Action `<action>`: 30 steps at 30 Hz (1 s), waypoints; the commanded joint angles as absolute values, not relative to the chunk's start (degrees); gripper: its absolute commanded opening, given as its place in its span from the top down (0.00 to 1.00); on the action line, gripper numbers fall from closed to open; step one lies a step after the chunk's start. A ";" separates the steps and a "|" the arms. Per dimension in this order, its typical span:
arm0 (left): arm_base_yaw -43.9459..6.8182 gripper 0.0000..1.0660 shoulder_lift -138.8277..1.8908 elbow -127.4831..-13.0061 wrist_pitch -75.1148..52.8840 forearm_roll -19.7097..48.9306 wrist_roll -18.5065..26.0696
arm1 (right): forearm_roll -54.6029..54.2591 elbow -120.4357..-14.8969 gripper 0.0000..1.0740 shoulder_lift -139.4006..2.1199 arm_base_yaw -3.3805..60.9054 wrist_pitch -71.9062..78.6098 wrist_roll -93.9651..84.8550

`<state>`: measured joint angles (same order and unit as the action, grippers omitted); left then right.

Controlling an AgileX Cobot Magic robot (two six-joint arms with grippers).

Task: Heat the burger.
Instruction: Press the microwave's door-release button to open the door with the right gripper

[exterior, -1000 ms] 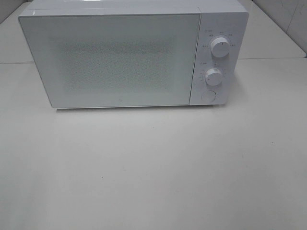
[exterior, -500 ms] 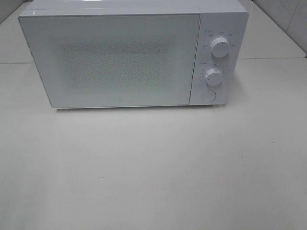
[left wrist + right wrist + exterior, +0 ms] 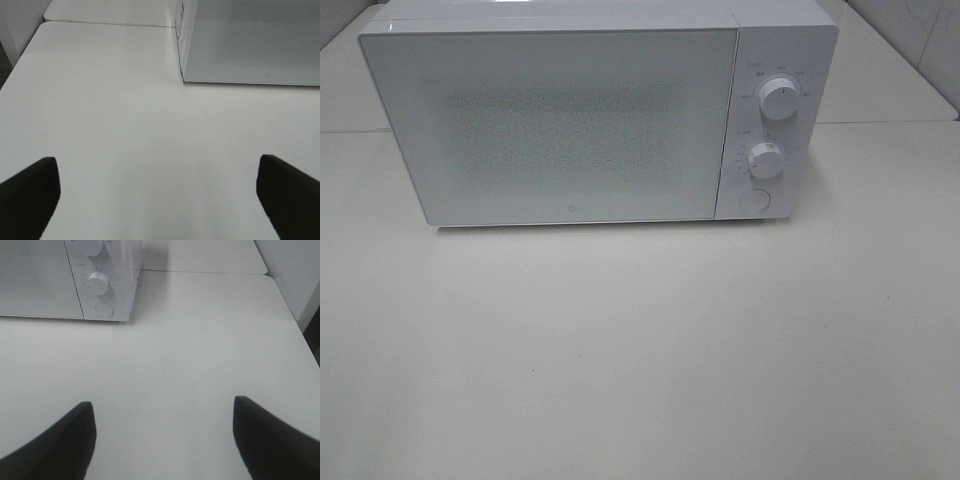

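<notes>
The burger is out of view in every frame. A white microwave [image 3: 590, 110] stands at the back of the table with its door shut; behind the speckled door window nothing can be made out. Neither arm shows in the exterior high view. In the left wrist view my left gripper [image 3: 157, 200] is open over bare table, its dark fingertips [image 3: 27, 192] wide apart, and the microwave's lower left corner [image 3: 250, 45] lies ahead. My right gripper [image 3: 162, 440] is open too, nothing between its fingers, facing the microwave's knob panel [image 3: 100, 282].
The microwave carries two round knobs [image 3: 778, 97] [image 3: 766, 159] and a round button [image 3: 754, 199] on its right panel. The white table [image 3: 640, 350] spreads in front of it. A table edge [image 3: 295, 315] runs along the right side, and a seam [image 3: 110, 22] crosses the back.
</notes>
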<state>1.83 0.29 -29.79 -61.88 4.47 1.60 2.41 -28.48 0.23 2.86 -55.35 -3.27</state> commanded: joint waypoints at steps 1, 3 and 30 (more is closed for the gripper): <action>1.89 0.06 0.86 -29.62 -61.36 4.35 1.43 | 2.64 -28.48 0.29 1.72 2.52 -54.95 -3.72; 1.89 0.06 0.86 -29.62 -61.36 4.35 1.43 | 2.64 -28.48 0.29 1.72 2.52 -54.95 -3.72; 1.89 0.06 0.86 -29.62 -61.36 4.35 1.43 | 1.20 -30.02 0.44 -0.57 2.52 -39.02 -0.97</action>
<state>1.83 0.29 -29.79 -61.88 4.47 1.60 0.52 -29.45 0.23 2.86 -49.10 -1.26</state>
